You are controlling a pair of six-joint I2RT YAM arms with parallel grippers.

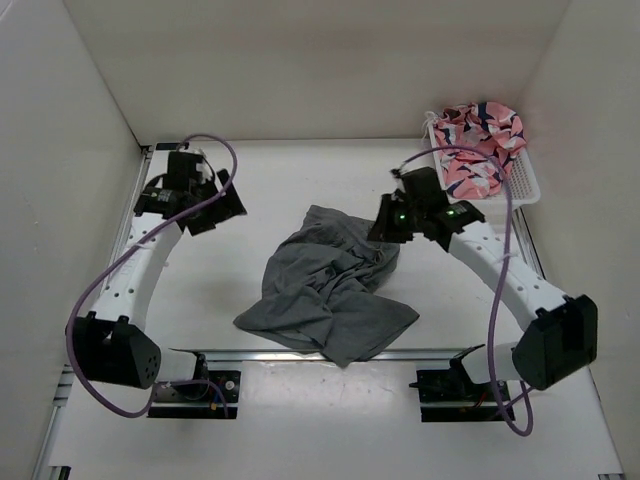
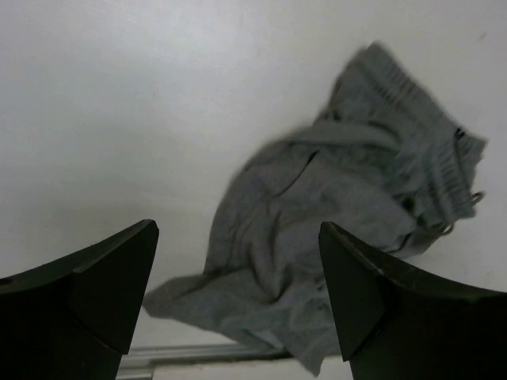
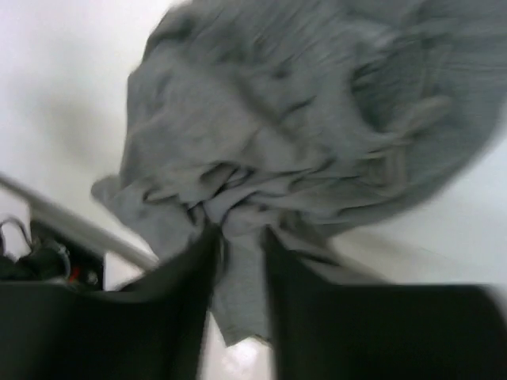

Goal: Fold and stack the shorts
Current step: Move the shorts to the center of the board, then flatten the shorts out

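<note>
The white table holds the grey shorts, crumpled at centre frame and not yet folded or stacked. A patterned garment fills the basket at upper right. The right gripper hovers above the shorts' upper-right edge. The left gripper, upper left, is spread and empty.

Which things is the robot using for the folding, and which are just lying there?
For the job:
grey shorts
right gripper, hovering above them
left gripper, open

Just lying about:
pink patterned garment
white basket holding it
</note>
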